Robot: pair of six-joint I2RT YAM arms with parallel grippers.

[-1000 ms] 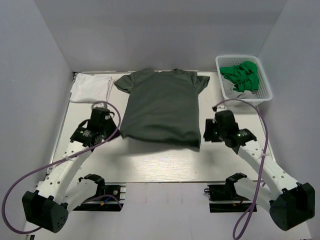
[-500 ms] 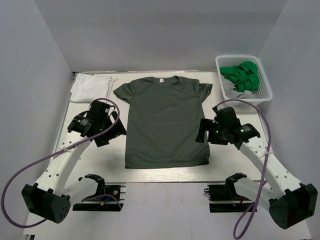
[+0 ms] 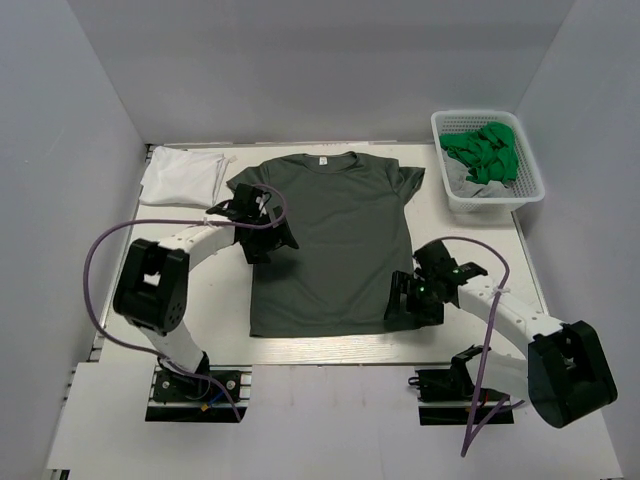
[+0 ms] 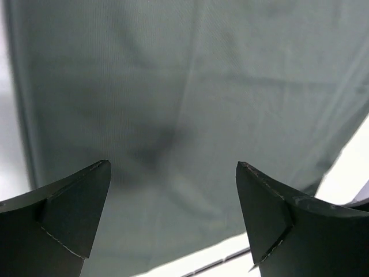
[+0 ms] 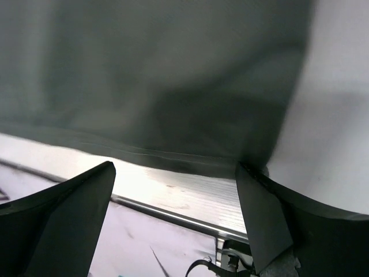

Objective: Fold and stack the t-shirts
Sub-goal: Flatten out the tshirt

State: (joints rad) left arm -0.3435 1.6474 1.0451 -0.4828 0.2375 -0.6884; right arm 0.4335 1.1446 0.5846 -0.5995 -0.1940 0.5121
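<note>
Pale tabletop point(image 3: 330, 345), seen from above, carried the olive t-shirt point(image 3: 335, 235) spread flat for folding. The white t-shirt point(image 3: 180, 175) lay compact at the far left. The left gripper point(image 3: 268, 232) hovered beside the left sleeve and the right gripper point(image 3: 405, 300) by the near-right hem corner. In the left wrist view, the jaws stood spread over cloth, empty. In the right wrist view, spread jaws framed that hem corner.

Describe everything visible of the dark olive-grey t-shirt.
The dark olive-grey t-shirt is plain soft cloth with a round neck, a pale tag inside, and short sleeves. It lies spread flat, unfolded, on the table, neck toward the far edge. The left gripper, open, is over its left side below the sleeve; the right gripper, open, at its near right corner. Whether they touch it is unclear.
</note>
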